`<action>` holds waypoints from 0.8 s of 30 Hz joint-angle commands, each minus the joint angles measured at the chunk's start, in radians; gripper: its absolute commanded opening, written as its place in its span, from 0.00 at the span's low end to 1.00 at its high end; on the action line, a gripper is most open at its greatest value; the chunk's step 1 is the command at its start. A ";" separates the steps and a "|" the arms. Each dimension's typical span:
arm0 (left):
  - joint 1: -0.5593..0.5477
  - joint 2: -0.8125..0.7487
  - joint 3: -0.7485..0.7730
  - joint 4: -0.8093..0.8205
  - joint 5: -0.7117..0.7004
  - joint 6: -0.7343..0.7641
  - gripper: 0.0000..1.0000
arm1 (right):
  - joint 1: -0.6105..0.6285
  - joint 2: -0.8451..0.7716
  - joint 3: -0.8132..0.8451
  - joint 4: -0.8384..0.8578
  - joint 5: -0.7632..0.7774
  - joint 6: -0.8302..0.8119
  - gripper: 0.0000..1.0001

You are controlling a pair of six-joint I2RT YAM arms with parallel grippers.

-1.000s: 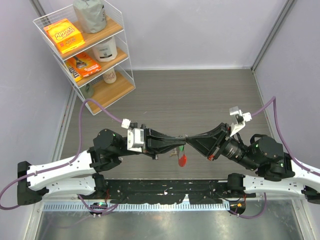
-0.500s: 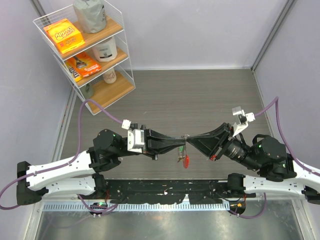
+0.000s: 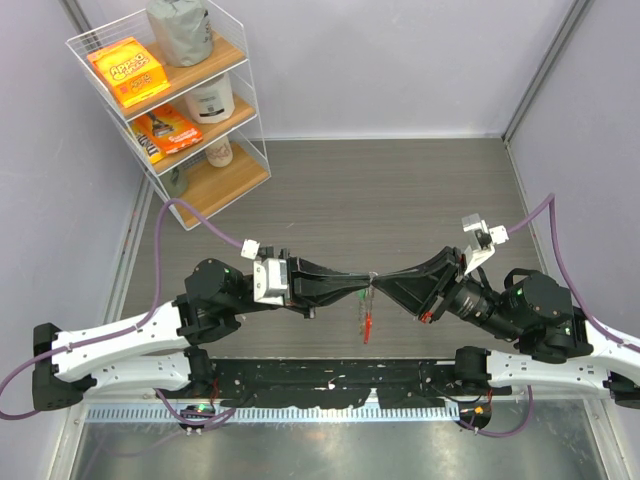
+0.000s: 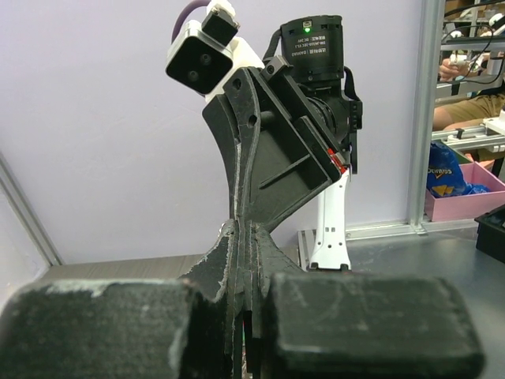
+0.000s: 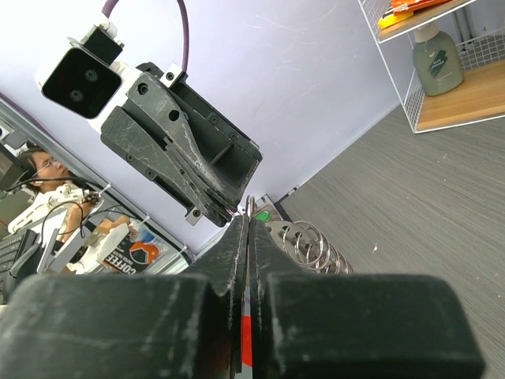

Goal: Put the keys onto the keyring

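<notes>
Black fingers (image 4: 371, 324) fill the front of both wrist views, pressed flat together on each side with only a hairline slit between them. Left hand (image 3: 366, 286) in from the left, right hand (image 3: 376, 281) in from the right. Meet tip to tip in mid-air over the grey tabletop (image 3: 400, 190).

Just under that meeting point, the keyring (image 3: 367, 322). Hangs straight down as a thin red strip, clear of the tabletop. Cannot tell from above which hand pinches it.

From the right wrist, a red sliver down in the slit between that hand's own fingers, and a thin metal edge poking out at their tips. Just past it, the green key (image 5: 263, 215), only its plastic head showing, close against the left hand's fingertips. Right beside that, a bunch of silvery rings (image 5: 309, 242), overlapping one another.

Far off at the back left corner, a white wire shelf (image 3: 228, 180). Carries an orange box (image 3: 127, 72) and a grey pouch (image 3: 180, 30) on its top board.
</notes>
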 commanded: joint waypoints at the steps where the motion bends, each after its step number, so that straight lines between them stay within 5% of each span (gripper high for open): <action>1: -0.003 -0.014 0.024 0.023 -0.027 0.032 0.00 | -0.001 0.010 0.026 0.054 -0.023 0.020 0.05; 24: -0.003 -0.020 0.048 -0.048 0.041 0.041 0.00 | -0.001 -0.050 0.026 0.000 -0.039 0.024 0.06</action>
